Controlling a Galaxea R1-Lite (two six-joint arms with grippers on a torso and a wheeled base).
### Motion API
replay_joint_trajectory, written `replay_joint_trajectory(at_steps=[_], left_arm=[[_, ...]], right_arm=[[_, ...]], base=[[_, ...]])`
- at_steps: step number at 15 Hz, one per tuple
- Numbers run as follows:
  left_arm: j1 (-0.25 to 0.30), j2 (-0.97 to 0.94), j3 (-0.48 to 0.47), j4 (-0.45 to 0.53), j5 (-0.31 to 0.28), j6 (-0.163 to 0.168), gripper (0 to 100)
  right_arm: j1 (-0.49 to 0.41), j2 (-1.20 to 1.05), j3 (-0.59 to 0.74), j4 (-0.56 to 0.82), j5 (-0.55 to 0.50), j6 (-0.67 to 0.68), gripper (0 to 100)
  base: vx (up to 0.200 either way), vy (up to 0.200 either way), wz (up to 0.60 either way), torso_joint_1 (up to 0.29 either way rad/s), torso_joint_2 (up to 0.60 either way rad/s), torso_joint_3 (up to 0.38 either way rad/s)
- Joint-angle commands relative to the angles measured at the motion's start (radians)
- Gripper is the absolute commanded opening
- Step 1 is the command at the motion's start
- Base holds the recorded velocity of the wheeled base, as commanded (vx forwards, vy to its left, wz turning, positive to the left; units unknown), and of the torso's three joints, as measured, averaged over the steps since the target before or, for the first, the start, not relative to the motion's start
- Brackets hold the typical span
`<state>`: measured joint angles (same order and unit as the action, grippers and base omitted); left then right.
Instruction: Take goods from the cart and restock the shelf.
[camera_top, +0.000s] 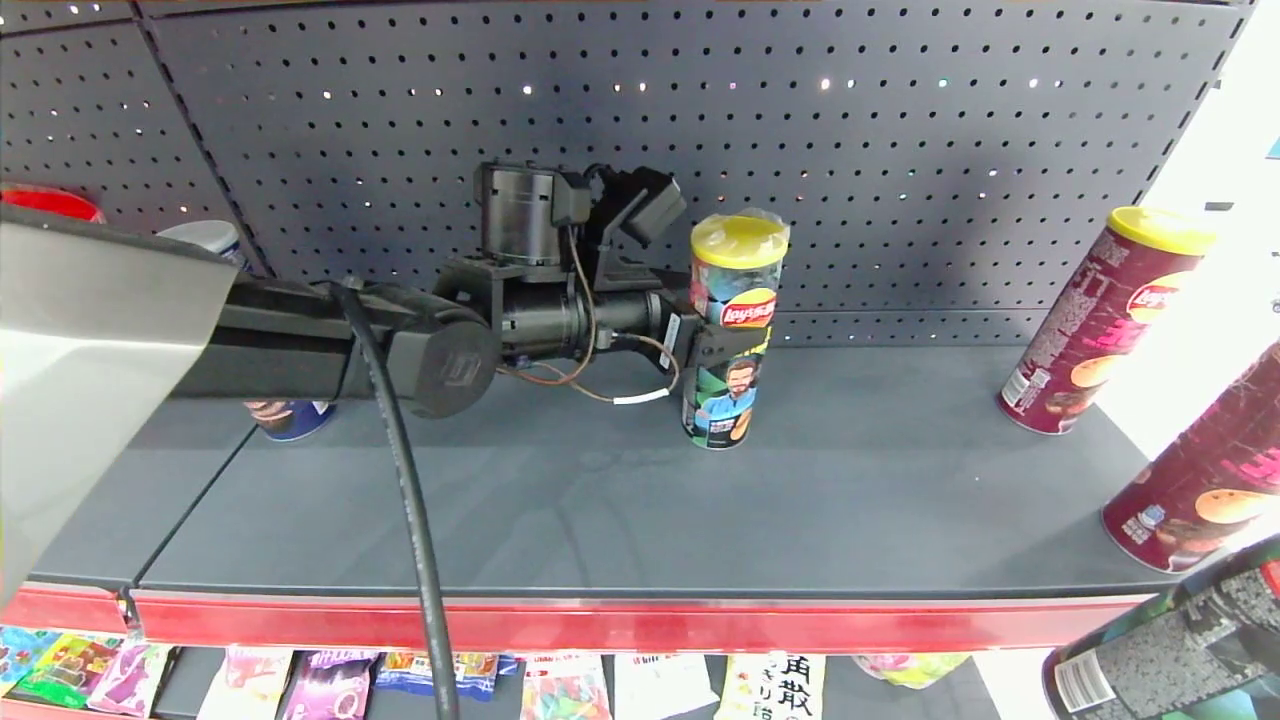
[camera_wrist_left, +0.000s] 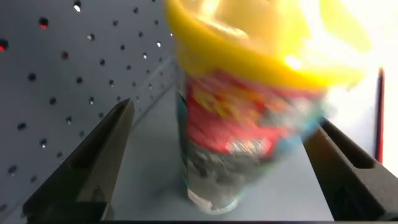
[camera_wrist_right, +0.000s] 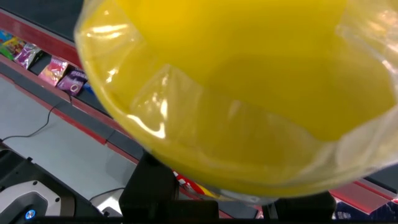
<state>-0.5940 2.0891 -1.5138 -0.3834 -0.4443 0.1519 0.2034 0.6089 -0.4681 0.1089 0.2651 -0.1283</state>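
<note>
Nearest, my right gripper (camera_wrist_right: 227, 200) is clamped on a dark green cylindrical chip can with a yellow plastic lid (camera_top: 1170, 640), held before the red-edged grey shelf (camera_top: 620, 520). Farther in, my left gripper (camera_wrist_left: 217, 124) has its fingers apart around a colourful yellow-lidded chip can (camera_top: 728, 335) standing upright mid-shelf.

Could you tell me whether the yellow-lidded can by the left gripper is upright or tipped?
Upright: the can stands base-down on the shelf, lid on top.

Grey pegboard wall (camera_top: 900, 150), pale grey floor (camera_wrist_right: 37, 143)
</note>
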Motion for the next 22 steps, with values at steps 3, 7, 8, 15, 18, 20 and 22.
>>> replay_joint_trajectory(at_steps=[3,7,8,15,18,20,22], left_arm=[[-0.007,0.052,-0.057,0.000,0.007,0.001,100],[-0.018,0.052,-0.057,0.000,0.022,0.001,100],[-0.018,0.052,-0.057,-0.002,0.024,0.001,100],[-0.023,0.015,-0.020,-0.003,0.012,0.003,0],[-0.021,-0.118,0.155,-0.028,-0.068,0.000,0],[-0.020,-0.218,0.296,-0.029,-0.116,0.005,0],[-0.020,-0.274,0.389,-0.029,-0.129,0.046,0]], right_arm=[[0.001,0.005,0.000,0.000,0.000,-0.001,0],[0.001,0.003,0.003,0.000,0.000,-0.001,0],[0.001,0.005,0.003,0.000,0.000,-0.001,0],[0.001,0.002,0.003,0.000,0.000,-0.001,0],[0.001,0.002,0.002,0.000,0.000,-0.001,0],[0.001,0.002,0.002,0.000,0.000,-0.001,0],[0.001,0.002,0.002,0.000,0.000,-0.001,0]], base=[[0.000,0.000,0.00,0.000,0.00,0.000],[0.000,0.000,0.00,0.000,0.00,0.000],[0.000,0.000,0.00,0.000,0.00,0.000],[0.000,0.000,0.00,0.000,0.00,0.000],[0.000,0.000,0.00,0.000,0.00,0.000],[0.000,0.000,0.00,0.000,0.00,0.000],[0.000,0.000,0.00,0.000,0.00,0.000]])
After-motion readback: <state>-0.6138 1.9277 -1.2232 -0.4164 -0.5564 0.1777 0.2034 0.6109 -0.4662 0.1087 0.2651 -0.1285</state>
